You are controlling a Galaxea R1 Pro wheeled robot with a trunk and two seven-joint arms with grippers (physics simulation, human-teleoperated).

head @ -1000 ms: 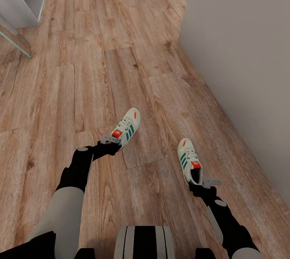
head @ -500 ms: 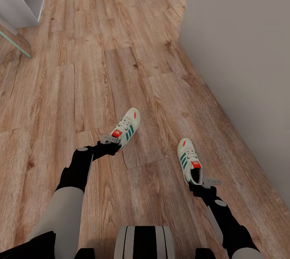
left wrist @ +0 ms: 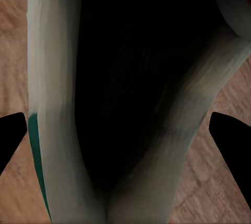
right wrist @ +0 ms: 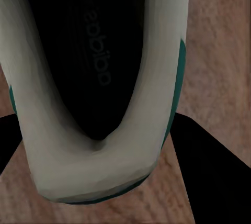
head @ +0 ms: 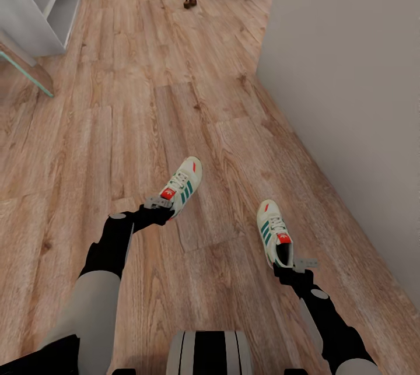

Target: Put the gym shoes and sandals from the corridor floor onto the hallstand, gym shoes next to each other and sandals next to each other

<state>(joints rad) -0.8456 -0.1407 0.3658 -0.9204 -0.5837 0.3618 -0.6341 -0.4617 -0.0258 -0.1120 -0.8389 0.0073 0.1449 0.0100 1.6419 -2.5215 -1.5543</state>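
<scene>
We grasp one gym shoe (head: 183, 184) in our left hand (head: 156, 204), the other gym shoe (head: 275, 231) in our right hand (head: 296, 263), above the corridor floor (head: 140, 101).

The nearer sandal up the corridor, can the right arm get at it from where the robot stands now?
Probably not. The right gripper sits at the heel of a gym shoe, and the nearer sandal lies far up the corridor floor, so the base would likely have to drive closer.

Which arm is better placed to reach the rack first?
Left. The left end effector grips a gym shoe on the side where the grey shelf unit stands; the right end effector is beside the wall.
</scene>
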